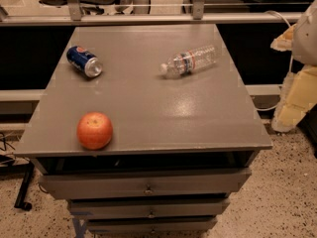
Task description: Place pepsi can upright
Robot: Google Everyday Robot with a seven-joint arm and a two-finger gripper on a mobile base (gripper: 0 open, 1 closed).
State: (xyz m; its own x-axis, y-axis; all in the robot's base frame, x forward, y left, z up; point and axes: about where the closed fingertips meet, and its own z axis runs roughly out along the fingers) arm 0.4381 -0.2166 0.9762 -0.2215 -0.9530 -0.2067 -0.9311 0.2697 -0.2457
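Noting the apple (pixel 94 130) nearest on the table (pixel 173 118). My pincer (pixel 297 93) hangs off the right side; it is open and grips nothing. Far left, the pepsi can (pixel 84 61) lies sideways, ungrasped: everything remains.

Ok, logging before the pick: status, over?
Gripper at right edge, beside the table. Pepsi can on its side, back left, nothing touching it. Apple and water bottle lie apart from it.
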